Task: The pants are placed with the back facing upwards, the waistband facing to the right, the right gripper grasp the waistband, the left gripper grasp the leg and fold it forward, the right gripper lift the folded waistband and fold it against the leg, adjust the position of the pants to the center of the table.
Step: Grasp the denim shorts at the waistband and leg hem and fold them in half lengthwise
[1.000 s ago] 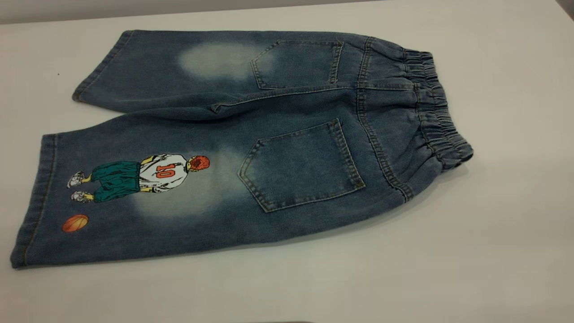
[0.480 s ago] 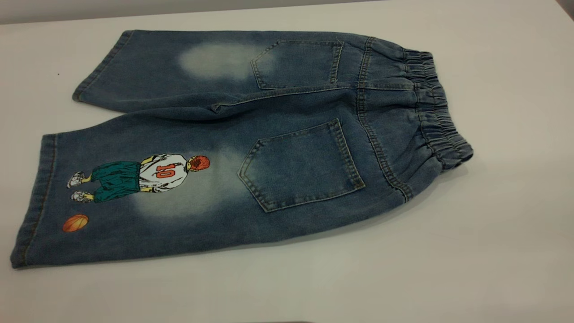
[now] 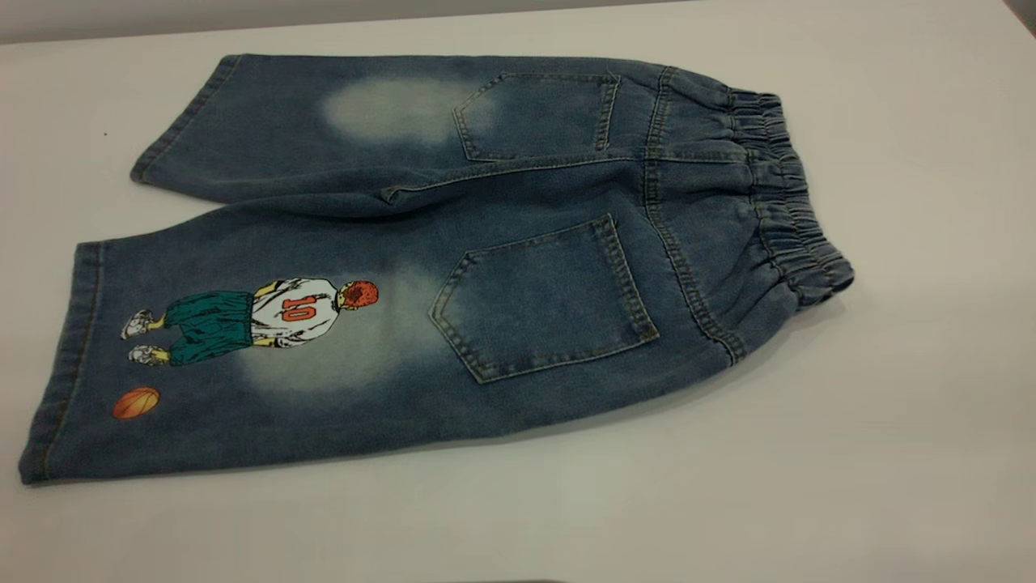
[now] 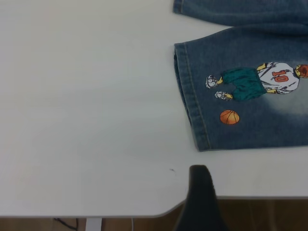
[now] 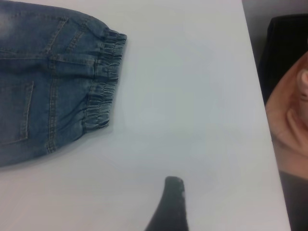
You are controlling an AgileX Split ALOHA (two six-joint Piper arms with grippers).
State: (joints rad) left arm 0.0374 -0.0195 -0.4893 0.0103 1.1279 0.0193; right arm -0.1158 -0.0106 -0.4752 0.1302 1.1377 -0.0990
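The small blue denim pants (image 3: 453, 243) lie flat and unfolded on the plain white table (image 3: 890, 421), back pockets up, gathered waistband (image 3: 789, 202) to the right. The printed leg (image 3: 243, 356) is untouched. Only one black finger of the left gripper (image 4: 202, 199) and of the right gripper (image 5: 171, 204) shows; each hangs well apart from the cloth, so whether either is open cannot be told. Judgement: no grasp made, and every fold and the centring remain.
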